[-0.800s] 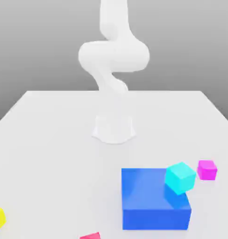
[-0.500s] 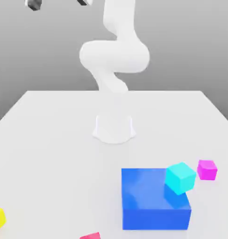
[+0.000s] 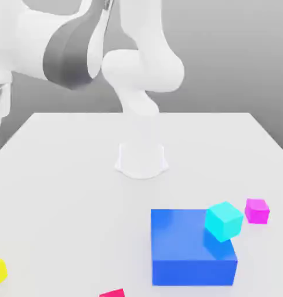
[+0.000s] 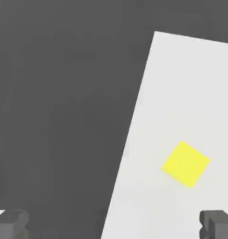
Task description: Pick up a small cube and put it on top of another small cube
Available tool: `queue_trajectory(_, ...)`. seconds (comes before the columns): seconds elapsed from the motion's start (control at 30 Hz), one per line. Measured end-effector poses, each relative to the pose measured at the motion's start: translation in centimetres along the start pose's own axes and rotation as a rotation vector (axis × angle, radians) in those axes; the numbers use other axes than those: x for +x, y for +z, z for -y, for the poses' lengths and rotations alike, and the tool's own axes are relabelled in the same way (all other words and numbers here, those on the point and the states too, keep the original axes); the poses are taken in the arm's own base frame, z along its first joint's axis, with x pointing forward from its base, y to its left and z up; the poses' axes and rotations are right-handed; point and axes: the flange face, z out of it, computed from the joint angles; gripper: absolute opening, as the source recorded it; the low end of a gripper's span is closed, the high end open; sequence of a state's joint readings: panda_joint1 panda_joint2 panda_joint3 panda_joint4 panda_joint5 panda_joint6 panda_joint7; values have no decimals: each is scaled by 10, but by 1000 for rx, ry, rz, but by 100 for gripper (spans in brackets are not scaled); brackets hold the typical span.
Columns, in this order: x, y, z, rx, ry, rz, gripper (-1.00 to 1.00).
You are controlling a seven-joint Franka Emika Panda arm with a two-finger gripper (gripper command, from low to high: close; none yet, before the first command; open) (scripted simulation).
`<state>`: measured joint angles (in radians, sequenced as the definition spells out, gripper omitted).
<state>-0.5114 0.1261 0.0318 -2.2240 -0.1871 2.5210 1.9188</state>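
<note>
The yellow cube (image 4: 186, 164) sat alone near the table (image 4: 181, 84) edge under your gripper (image 4: 113, 225), fingers (image 4: 217, 224) spread wide and holding nothing.

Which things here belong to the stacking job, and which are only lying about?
For the job:
- gripper, open
- yellow cube
- cyan cube, resting on the big blue block's corner
- magenta cube
- red cube, cut by the frame edge

Lying about:
- big blue block
- table
</note>
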Motion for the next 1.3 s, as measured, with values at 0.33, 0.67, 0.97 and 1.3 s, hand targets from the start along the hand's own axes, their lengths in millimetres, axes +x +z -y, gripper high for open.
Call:
queue_trajectory(0.33,61,159,-22,-202,463,19,0)
queue_trajectory(0.67,60,202,-32,-206,477,20,-100)
queue_trajectory(0.97,-65,107,-51,-199,105,65,-100)
queue_trajectory(1.3,-189,120,-123,-183,-286,96,100)
